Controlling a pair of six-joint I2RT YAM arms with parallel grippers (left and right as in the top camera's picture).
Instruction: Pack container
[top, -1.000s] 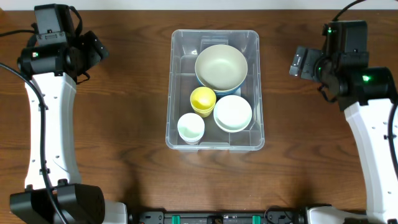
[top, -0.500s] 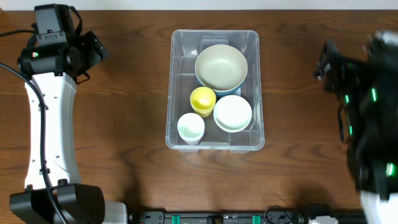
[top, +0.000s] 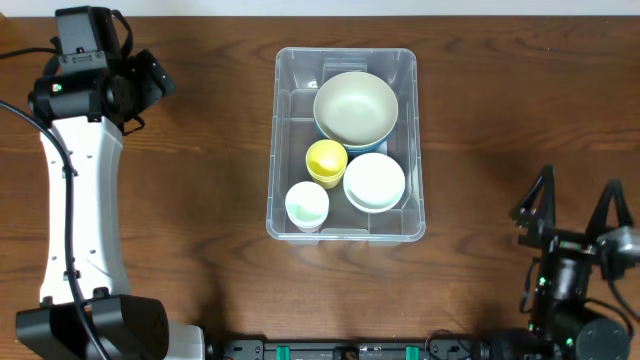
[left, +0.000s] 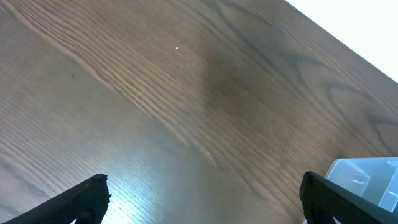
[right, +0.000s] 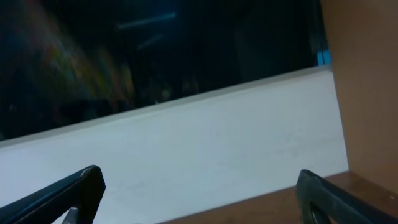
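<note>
Judging the container (top: 345, 143), at the tabletop's (top: 200, 200) centre with 4 dishes (top: 355, 107) sitting inside, fully packed, park the left tool (left: 205, 196) at 10 o'clock and the right tool (top: 573, 210) at 4 o'clock, both wide open and empty, well clear of its rim, never nudging it.

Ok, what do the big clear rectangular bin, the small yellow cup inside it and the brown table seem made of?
Big clear rectangular bin: glossy transparent plastic, likely; you can see straight through its moulded walls. Small yellow cup: opaque and smooth, probably plastic, though glazed ceramic is possible. Brown table: wood or wood-look laminate, with streaky grain.
</note>
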